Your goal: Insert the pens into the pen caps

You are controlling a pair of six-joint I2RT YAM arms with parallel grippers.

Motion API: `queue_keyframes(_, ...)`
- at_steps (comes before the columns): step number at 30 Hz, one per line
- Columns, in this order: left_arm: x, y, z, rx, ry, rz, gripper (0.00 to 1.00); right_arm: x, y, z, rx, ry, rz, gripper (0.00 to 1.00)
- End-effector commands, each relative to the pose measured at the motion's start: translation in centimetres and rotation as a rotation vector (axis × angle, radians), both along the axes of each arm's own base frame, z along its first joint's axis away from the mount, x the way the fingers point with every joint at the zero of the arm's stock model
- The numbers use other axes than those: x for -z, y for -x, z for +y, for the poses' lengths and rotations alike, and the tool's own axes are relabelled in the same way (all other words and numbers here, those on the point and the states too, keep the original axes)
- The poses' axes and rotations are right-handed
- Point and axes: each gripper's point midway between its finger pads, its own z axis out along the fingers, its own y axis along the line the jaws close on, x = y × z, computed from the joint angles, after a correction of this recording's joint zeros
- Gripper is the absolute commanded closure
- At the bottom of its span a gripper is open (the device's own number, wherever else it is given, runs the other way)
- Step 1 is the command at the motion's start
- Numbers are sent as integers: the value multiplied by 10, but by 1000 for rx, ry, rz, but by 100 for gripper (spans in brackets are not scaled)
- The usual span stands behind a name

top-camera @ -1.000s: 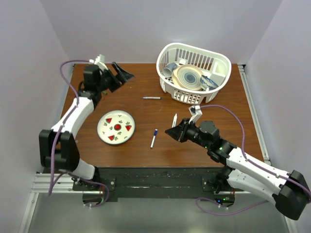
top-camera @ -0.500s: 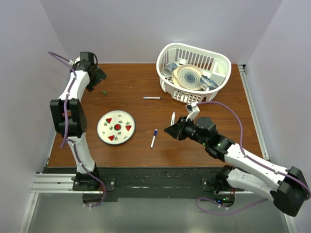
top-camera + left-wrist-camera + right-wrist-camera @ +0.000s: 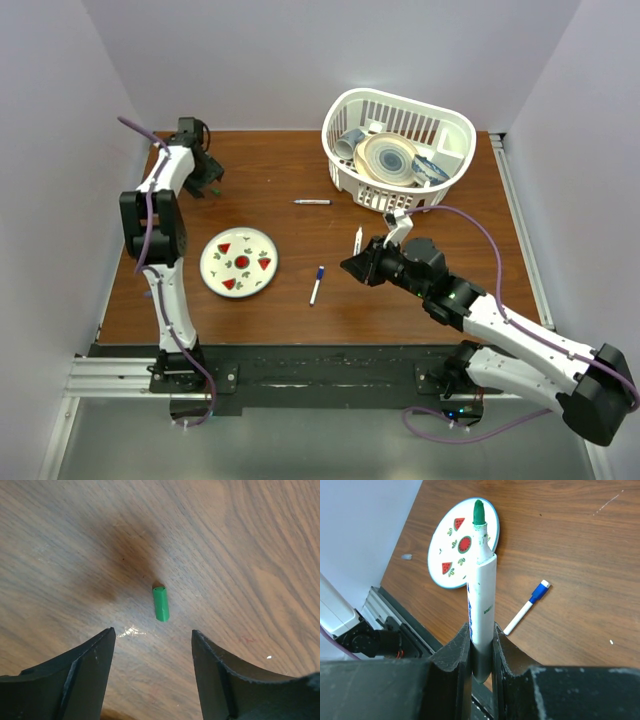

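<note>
A small green pen cap [image 3: 161,603] lies flat on the wood at the table's far left [image 3: 212,187]. My left gripper [image 3: 152,631] hovers just short of it, open, with nothing between its fingers. My right gripper [image 3: 481,635] is shut on a white-barrelled pen [image 3: 482,595] near the table's middle [image 3: 358,241]. The pen's bare green tip [image 3: 479,512] points away from the jaws. A second pen [image 3: 316,285] with a blue cap [image 3: 539,591] on it lies left of that gripper. A third, dark-ended pen [image 3: 312,202] lies further back.
A round watermelon-patterned plate [image 3: 240,262] sits at the left front. A white slotted basket [image 3: 440,125] holding dishes stands at the back right. Walls close in the table at the left, right and back.
My left arm swung to the far left corner and dropped over the green cap, its jaws narrowing. My right gripper shifted slightly toward the back with its pen.
</note>
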Motion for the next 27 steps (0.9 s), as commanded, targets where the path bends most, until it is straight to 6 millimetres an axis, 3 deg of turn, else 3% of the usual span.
queue_keyframes(1, -4, -18, 0, -8, 2, -46, 34, -17, -8, 0, 23, -2, -51, 100)
queue_keyframes(10, 18, -20, 0, 19, -1, -4, 39, -21, -6, -3, 25, 0, -55, 100)
queue_keyframes(18, 32, -6, 13, 30, -85, 84, 43, -27, -7, -10, 56, -5, -77, 100)
queue_keyframes(27, 25, 6, 30, 38, -178, 134, 56, -25, -3, -14, 56, -4, -61, 100)
